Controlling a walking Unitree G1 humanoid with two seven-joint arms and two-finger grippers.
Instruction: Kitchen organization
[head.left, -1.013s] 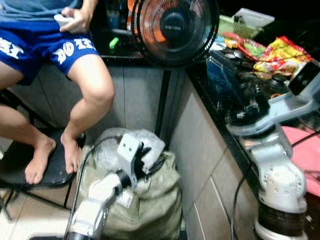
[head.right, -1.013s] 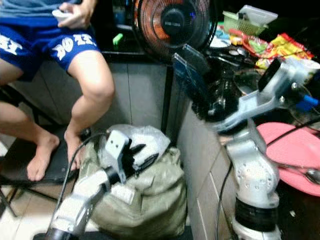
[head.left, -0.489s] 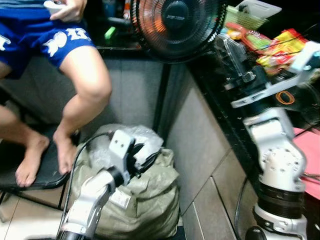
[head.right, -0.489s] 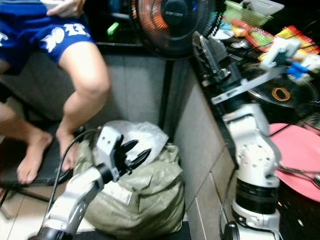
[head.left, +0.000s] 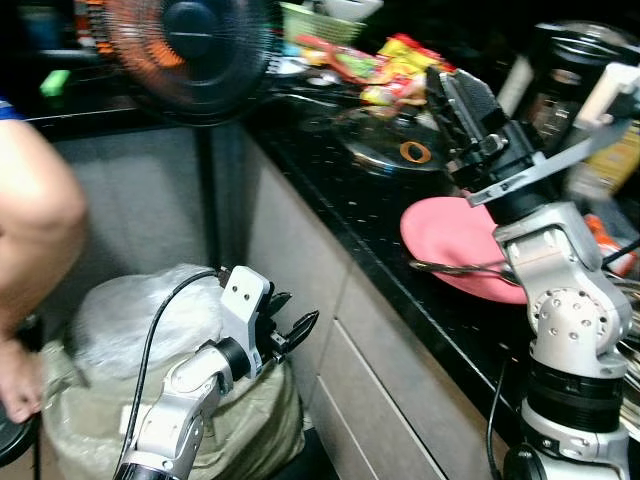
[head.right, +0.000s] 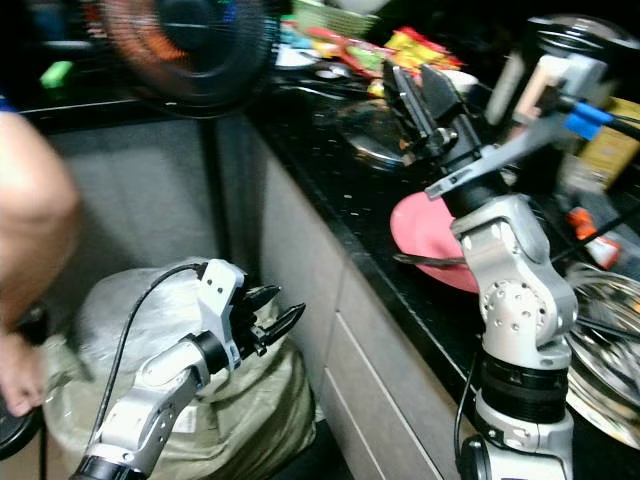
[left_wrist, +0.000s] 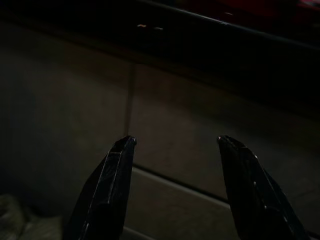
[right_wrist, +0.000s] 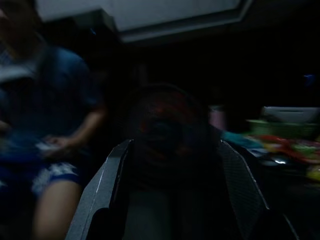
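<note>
My right gripper (head.left: 462, 85) is raised above the black countertop (head.left: 340, 190), open and empty, its fingers pointing up and away toward the fan. Just behind my right arm lies a pink plate (head.left: 445, 235) with a metal utensil (head.left: 455, 268) across it. A glass pot lid (head.left: 385, 130) with an orange ring rests farther back. My left gripper (head.left: 298, 310) hangs low by the cabinet front, open and empty, above a grey-green sack (head.left: 160, 420). In the left wrist view the fingers (left_wrist: 107, 185) face the tiled cabinet front.
A standing fan (head.left: 190, 50) rises at the counter's end. Snack packets (head.left: 400, 70) and a green basket (head.left: 310, 20) crowd the back. A dark appliance (head.left: 575, 70) and a steel bowl (head.right: 610, 340) stand to the right. A seated person's knee (head.left: 40, 230) is at the left.
The camera has swung to the right, so the counter takes up more of the picture and the person has slid to the left edge. Both grippers stay open.
</note>
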